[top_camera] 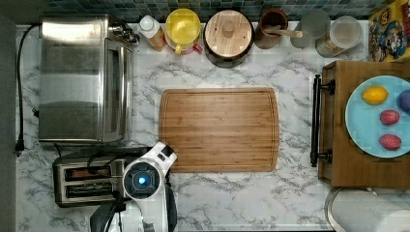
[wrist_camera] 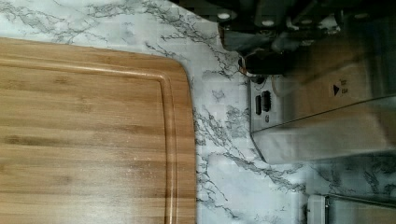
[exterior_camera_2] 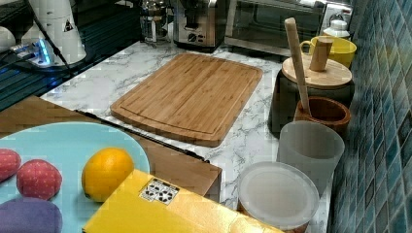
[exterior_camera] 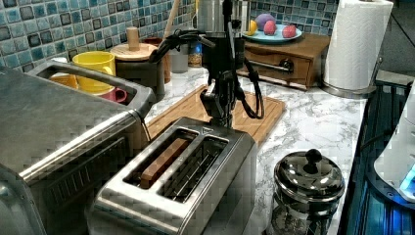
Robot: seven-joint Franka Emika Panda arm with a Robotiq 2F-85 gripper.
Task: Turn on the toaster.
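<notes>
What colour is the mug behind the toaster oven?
Yellow mug; the top view shows it best.

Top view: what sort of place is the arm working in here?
Most likely a kitchen counter, perhaps a mock-up: a marble-look worktop against a tiled backsplash, with a toaster, a toaster oven and a wooden cutting board on it.

Bright even light, steel glare, blocky

Toaster point(top_camera: 84, 182) — steel, two slots, at the top view's lower left, its right end under the white arm point(top_camera: 145, 181). Toaster oven point(top_camera: 82, 79) just above it. Cutting board point(top_camera: 219, 129) at centre — bare. Blue plate point(top_camera: 365, 125) with fruit, right.
</notes>
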